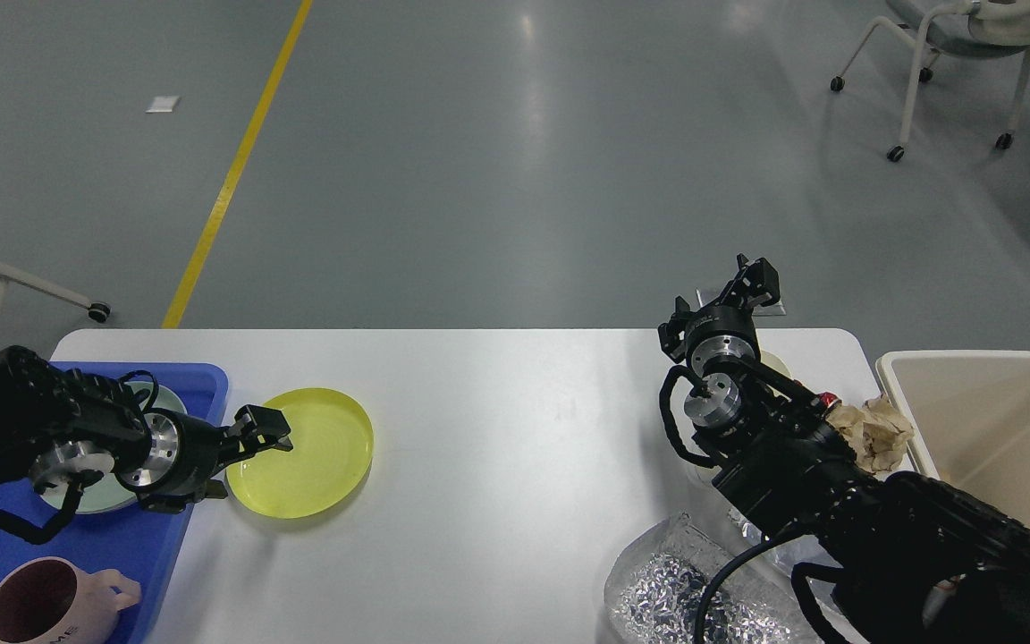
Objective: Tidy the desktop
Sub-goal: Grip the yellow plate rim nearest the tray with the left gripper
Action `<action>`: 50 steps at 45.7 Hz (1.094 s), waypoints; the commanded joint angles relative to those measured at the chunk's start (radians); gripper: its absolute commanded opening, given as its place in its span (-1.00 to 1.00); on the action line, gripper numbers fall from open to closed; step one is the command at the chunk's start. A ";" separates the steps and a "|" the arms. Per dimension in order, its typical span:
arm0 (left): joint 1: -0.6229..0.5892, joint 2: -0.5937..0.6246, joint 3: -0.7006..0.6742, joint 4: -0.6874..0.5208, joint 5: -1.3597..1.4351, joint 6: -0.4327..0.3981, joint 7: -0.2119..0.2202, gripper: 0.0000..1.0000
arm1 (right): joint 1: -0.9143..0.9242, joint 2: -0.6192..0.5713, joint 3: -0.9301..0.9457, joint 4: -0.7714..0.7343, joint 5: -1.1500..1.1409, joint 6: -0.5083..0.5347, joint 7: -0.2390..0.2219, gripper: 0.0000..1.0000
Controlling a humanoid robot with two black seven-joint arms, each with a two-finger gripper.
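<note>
Crumpled foil [676, 590] lies closest, on the white desktop [515, 420] that spans the view. Over its left side, the left gripper [266, 431] hovers at the yellow plate's [305, 452] rim. Right gripper [752, 277] hovers above the far edge; finger state unclear.

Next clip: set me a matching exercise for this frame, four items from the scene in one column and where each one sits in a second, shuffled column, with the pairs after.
Items:
1. yellow plate
2. pink mug
3. crumpled brown paper
4. crinkled foil

Places:
A. inside the blue tray, near corner
B. on the desktop, beside the tray, at the left gripper
C. at the desktop's near edge, by the right arm
D. by the rim of the beige bin

Pairs: 1-B, 2-A, 3-D, 4-C
</note>
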 commanded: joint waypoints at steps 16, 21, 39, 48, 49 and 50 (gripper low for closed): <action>0.174 0.007 -0.111 0.074 -0.072 0.044 0.041 0.94 | 0.000 0.000 0.000 0.000 -0.001 0.000 0.000 1.00; 0.186 0.006 -0.113 0.074 -0.066 0.044 0.041 0.94 | 0.000 0.000 0.000 0.000 -0.001 0.000 0.000 1.00; 0.241 0.003 -0.157 0.125 -0.066 0.190 0.038 0.27 | 0.000 0.000 0.000 0.000 -0.001 0.000 0.000 1.00; 0.266 -0.003 -0.193 0.131 -0.066 0.235 0.040 0.16 | 0.000 0.000 0.000 0.000 -0.001 0.000 0.000 1.00; 0.269 -0.003 -0.194 0.131 -0.066 0.236 0.040 0.14 | 0.000 0.000 0.000 0.000 -0.001 0.000 0.000 1.00; 0.270 -0.005 -0.196 0.133 -0.067 0.236 0.038 0.12 | 0.000 0.000 0.000 0.000 -0.001 0.000 0.000 1.00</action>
